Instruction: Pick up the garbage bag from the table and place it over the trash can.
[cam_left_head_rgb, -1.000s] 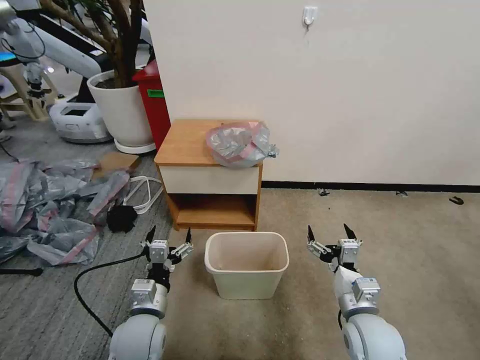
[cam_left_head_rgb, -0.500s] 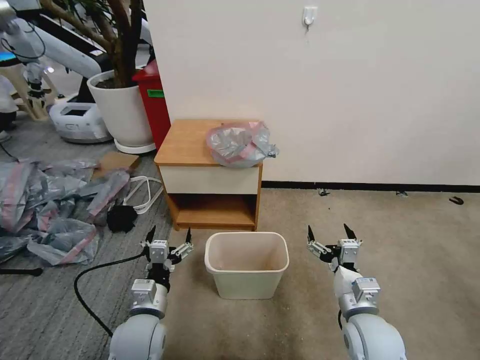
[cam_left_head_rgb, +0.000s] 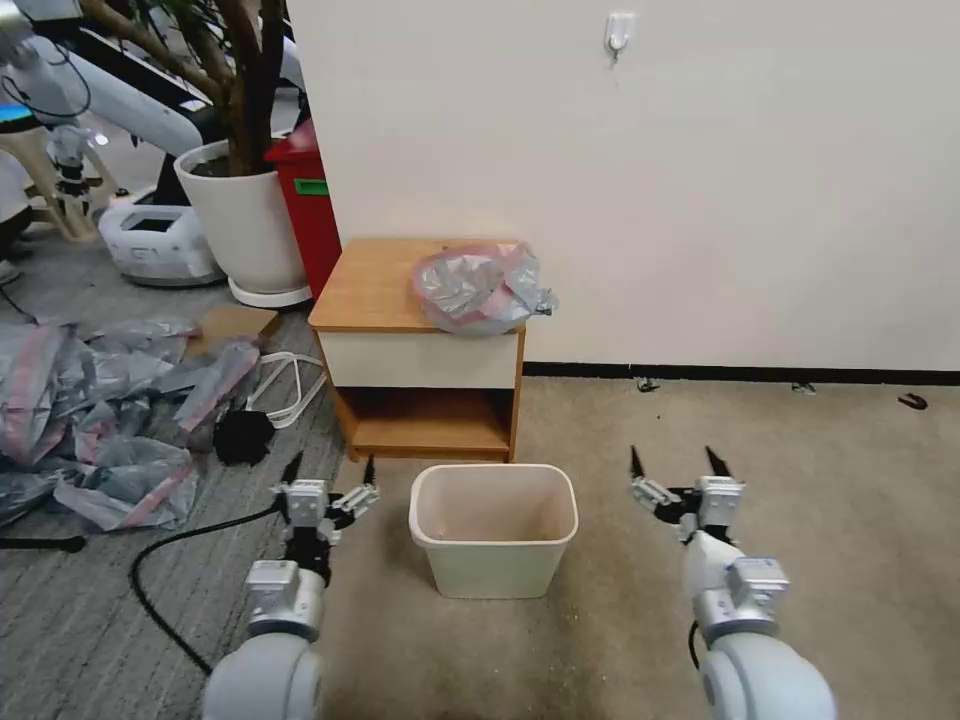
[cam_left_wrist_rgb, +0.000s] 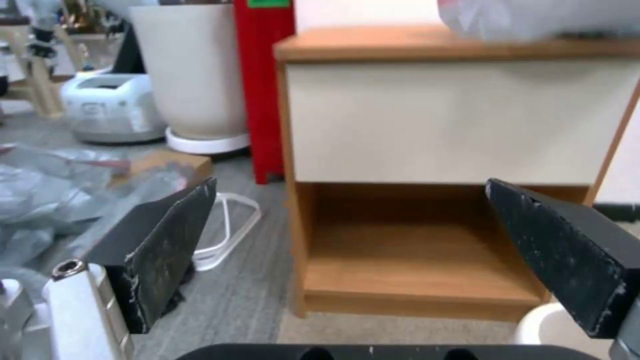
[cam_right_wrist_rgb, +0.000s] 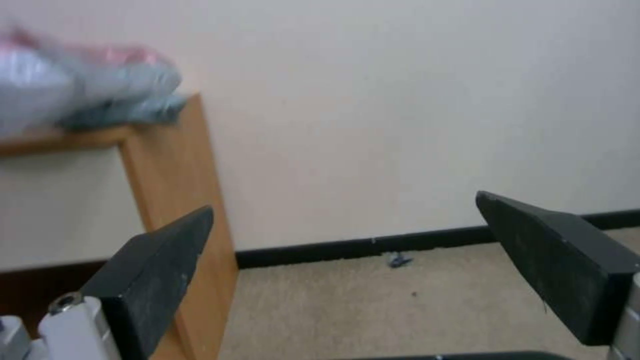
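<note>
Head view shows the garbage bag (cam_left_head_rgb: 481, 288) crumpled on the right part of the table (cam_left_head_rgb: 375, 285) at frame centre, with the trash can (cam_left_head_rgb: 493, 528) on the carpet just below it. Left gripper (cam_left_head_rgb: 331, 469) sits left of the can and right gripper (cam_left_head_rgb: 680, 461) to its right, both with fingers spread and holding nothing.

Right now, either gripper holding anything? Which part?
Nothing held. The left gripper and right gripper are both open and empty, flanking the cream plastic trash can; the crinkly grey-pink garbage bag lies on the wooden table.
</note>
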